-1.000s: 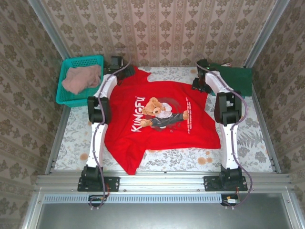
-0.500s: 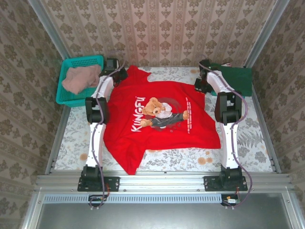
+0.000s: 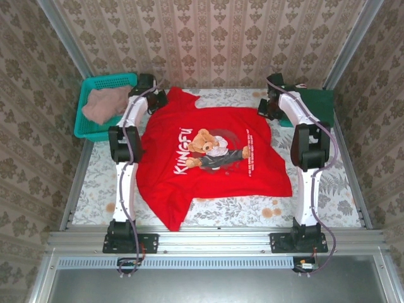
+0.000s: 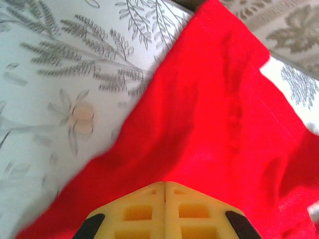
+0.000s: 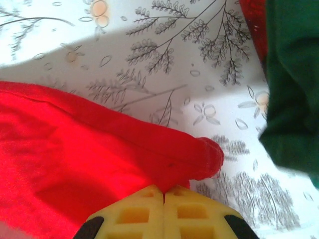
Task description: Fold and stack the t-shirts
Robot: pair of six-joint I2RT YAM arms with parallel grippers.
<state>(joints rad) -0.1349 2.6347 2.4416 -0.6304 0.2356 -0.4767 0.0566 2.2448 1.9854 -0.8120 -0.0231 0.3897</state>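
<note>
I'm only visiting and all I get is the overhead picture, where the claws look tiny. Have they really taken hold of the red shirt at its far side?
Observer: On the left, yes. The left wrist camera shows the left gripper with its jaws pressed together on the red t-shirt.
Operator: And the other one?
Observer: Same. The right gripper is shut on a bunched edge of the red cloth, and a dark green t-shirt lies to the right in that view.

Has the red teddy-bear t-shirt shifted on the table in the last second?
No. The bright red cloth t-shirt lies as before, its near corner at the same spot beside the metal front rail.
</note>
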